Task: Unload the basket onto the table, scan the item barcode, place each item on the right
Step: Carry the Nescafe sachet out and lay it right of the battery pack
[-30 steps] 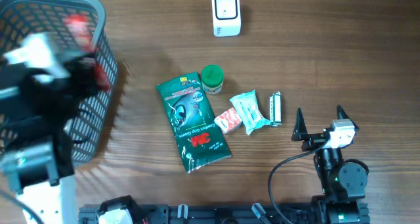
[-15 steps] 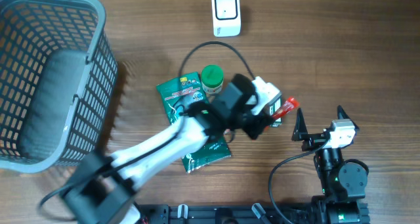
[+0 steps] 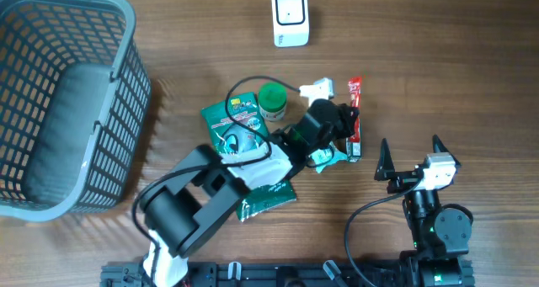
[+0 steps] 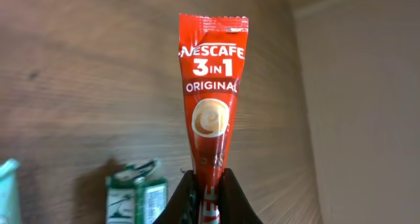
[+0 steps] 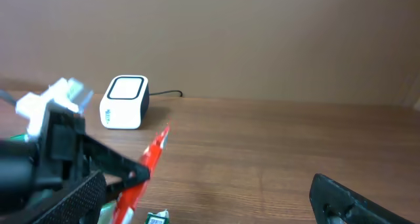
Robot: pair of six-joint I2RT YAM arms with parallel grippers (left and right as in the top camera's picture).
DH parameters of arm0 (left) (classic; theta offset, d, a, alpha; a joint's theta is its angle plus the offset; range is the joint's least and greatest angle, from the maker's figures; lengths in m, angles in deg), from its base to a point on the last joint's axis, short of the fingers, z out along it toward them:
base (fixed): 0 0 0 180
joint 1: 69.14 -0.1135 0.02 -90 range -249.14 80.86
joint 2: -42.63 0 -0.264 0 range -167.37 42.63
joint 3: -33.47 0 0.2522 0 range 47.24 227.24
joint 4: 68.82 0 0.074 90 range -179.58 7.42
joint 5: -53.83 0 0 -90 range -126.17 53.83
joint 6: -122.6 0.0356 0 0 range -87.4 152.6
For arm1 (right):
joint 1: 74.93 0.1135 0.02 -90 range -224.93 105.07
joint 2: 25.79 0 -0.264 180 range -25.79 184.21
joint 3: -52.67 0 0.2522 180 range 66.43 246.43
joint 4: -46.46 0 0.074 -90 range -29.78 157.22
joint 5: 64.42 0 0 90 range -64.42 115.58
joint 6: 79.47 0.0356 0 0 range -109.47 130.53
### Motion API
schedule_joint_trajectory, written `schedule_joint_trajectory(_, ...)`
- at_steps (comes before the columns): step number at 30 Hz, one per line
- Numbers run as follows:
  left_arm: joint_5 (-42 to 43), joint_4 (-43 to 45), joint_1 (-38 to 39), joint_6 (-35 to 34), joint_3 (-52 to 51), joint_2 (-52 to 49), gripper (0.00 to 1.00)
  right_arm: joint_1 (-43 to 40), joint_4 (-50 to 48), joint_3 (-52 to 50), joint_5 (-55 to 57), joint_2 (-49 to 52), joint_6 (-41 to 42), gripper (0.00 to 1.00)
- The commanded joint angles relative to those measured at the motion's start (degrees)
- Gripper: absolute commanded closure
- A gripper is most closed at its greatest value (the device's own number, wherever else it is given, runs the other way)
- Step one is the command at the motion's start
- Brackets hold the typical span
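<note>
Logging the left gripper (image 3: 349,125) as clenched on the red Nescafe sachet (image 3: 354,98), we are seeing the sachet held over the wooden table (image 3: 455,60), just right of the green-lidded jar (image 3: 272,100) and well apart from the white scanner (image 3: 290,18) at the far edge. In the left wrist view, we are watching the dark fingers (image 4: 176,203) pinching the sachet's lower end, with its printed front facing the camera. From the right wrist, we are seeing the sachet tilting, its top leaning to the right. We are marking the right gripper (image 3: 410,148) as released, jaws spread wide with nothing between them. We are also noting a green 3M glove pack (image 3: 253,165) lying under the left arm and a grey basket (image 3: 126,85) sitting far left.
</note>
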Motion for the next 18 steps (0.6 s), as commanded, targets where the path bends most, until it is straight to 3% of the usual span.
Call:
schedule_joint_trajectory(1,-2.01,4.83,2.16,-8.96,0.44,-3.23,0.96,0.20,-0.33,-0.04,0.55,-0.26,-0.26,0.00)
schedule_joint_trajectory(12,-2.71,5.51,6.54,-3.02,0.44,-5.53,0.96,0.20,-0.33,-0.07,0.55,-0.26,-0.28,0.00)
schedule_joint_trajectory(15,-2.84,4.33,6.47,-3.02,0.44,-7.04,0.87,0.20,-0.33,-0.07,0.57,-0.26,-0.26,0.00)
schedule_joint_trajectory(17,-2.80,5.42,6.47,-2.64,0.44,-7.02,0.62,0.20,-0.33,-0.04,0.55,-0.26,-0.26,0.00)
schedule_joint_trajectory(18,-2.32,6.82,6.47,-1.11,0.44,-6.99,0.60,0.20,-0.33,-0.07,0.55,-0.26,-0.26,0.00)
